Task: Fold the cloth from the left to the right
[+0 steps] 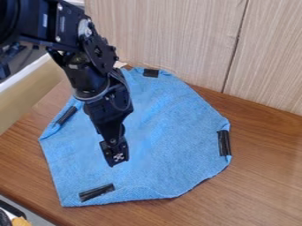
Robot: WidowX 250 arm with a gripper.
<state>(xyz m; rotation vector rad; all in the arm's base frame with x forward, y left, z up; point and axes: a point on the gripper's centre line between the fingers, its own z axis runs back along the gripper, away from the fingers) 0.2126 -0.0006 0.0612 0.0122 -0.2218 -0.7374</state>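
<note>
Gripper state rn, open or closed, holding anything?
Gripper: can't tell open or closed; no cloth visibly bunched at it, hangs over the blue cloth.

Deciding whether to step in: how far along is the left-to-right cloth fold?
No left-to-right fold looks done: the blue cloth lies spread out, black strips showing near its edges. Nothing appears to be in hand; the gripper is over the cloth, away from its edges, though contact is unclear. Left, it seems, is the whole fold: grasping the left side and bringing it over to the right.
</note>
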